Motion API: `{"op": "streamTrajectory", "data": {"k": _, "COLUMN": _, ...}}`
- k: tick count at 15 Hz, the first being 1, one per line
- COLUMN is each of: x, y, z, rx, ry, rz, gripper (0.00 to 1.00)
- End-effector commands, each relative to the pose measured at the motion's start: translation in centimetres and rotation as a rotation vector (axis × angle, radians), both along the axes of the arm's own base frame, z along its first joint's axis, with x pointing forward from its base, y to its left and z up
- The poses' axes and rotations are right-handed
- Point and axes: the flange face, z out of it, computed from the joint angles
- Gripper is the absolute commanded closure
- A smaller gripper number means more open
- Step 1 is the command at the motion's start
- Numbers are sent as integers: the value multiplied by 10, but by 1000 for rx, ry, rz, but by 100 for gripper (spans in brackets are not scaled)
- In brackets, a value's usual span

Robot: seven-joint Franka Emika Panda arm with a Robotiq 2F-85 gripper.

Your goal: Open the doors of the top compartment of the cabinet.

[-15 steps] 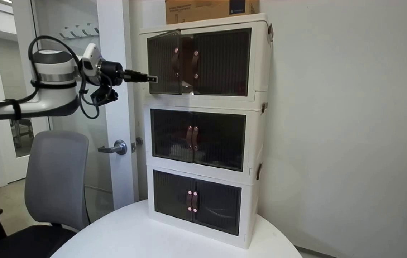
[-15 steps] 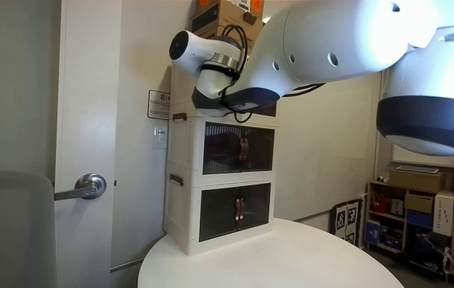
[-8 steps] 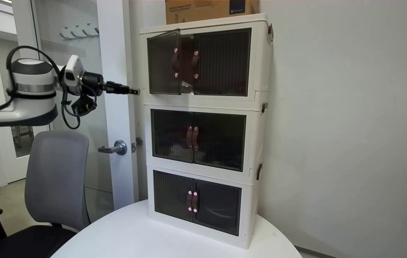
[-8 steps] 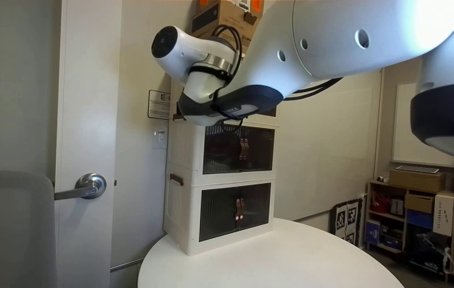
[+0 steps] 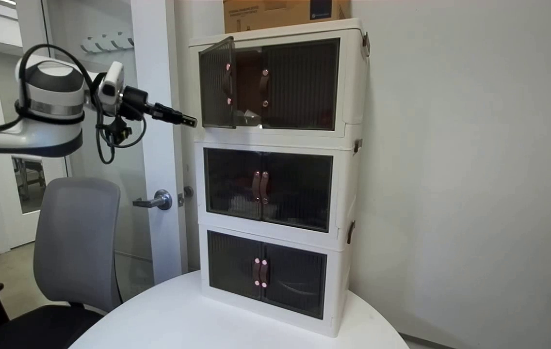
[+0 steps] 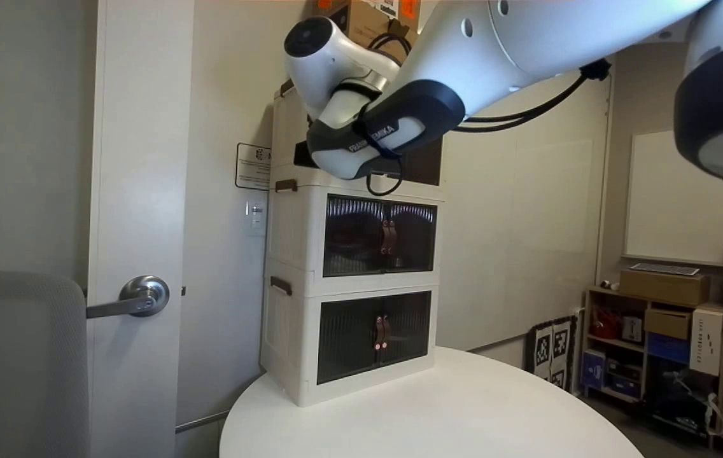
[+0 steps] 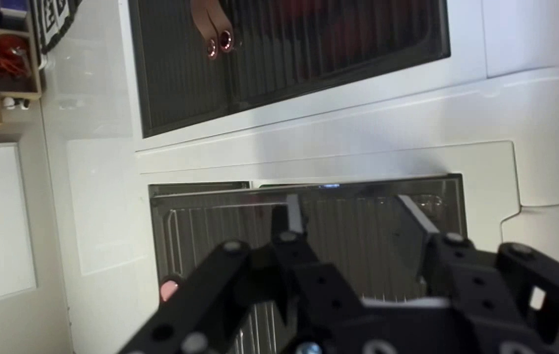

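The cabinet [image 5: 275, 138] is a white stack of three compartments with dark ribbed doors. In the top compartment the left door [image 5: 215, 87] stands ajar, swung outward, with its brown strap handle [image 5: 227, 85] at its free edge. The right door [image 5: 302, 85] is shut, with its own strap handle [image 5: 264, 87]. My gripper [image 5: 189, 121] is left of the ajar door, tilted slightly down. In the wrist view my gripper [image 7: 353, 211] is open and empty in front of the left door [image 7: 358, 246]; contact cannot be told. In an exterior view the arm hides most of the top compartment [image 6: 425, 162].
The middle doors [image 5: 295, 189] and bottom doors [image 5: 295, 276] are shut. The cabinet stands on a white round table [image 5: 173, 315]. A cardboard box [image 5: 285, 14] sits on top. A grey chair [image 5: 76, 232] and a door lever [image 5: 156, 199] are at the left.
The left top door has swung further outward. My gripper has moved away from the doors and lower, then slightly back toward the cabinet, and now tilts down. The right top door has not moved.
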Motion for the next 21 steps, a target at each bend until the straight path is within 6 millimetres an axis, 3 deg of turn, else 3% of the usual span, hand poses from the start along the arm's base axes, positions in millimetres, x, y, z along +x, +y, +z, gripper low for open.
{"op": "streamTrajectory", "data": {"k": 1, "x": -8, "y": -24, "z": 41, "rx": 107, "ry": 83, "rz": 121, "gripper": 19}}
{"op": "streamTrajectory", "data": {"k": 4, "x": -11, "y": -38, "z": 74, "rx": 174, "ry": 163, "rz": 174, "gripper": 1}}
{"op": "streamTrajectory", "data": {"k": 13, "x": -29, "y": -56, "z": 180, "rx": 408, "ry": 297, "rz": 252, "gripper": 0}}
{"op": "streamTrajectory", "data": {"k": 18, "x": -29, "y": -60, "z": 233, "rx": 363, "ry": 237, "rz": 219, "gripper": 0}}
{"op": "streamTrajectory", "data": {"k": 21, "x": -27, "y": -62, "z": 254, "rx": 324, "ry": 193, "rz": 200, "gripper": 0}}
